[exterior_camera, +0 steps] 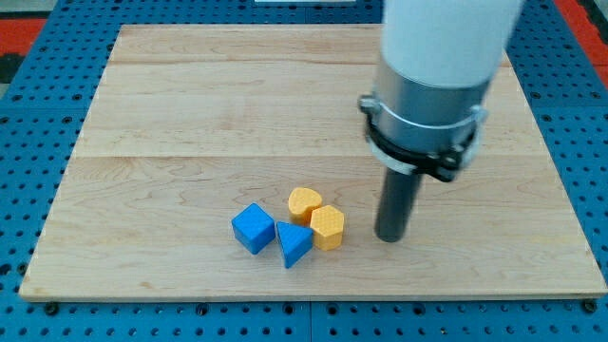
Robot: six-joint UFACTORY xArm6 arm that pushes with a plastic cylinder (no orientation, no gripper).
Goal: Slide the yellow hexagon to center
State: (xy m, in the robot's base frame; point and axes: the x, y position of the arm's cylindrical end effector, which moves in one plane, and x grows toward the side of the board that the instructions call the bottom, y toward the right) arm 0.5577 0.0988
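Observation:
The yellow hexagon (328, 227) sits on the wooden board (190, 123) toward the view's bottom, a little below the middle. It touches a yellow heart (304, 202) at its upper left and a blue triangle (294, 243) at its lower left. A blue cube (253, 229) lies further left, against the triangle. My tip (389, 237) rests on the board just to the right of the yellow hexagon, a small gap apart from it.
The arm's white and grey body (432, 85) hangs over the board's upper right and hides part of it. A blue pegboard (38, 114) surrounds the board on all sides.

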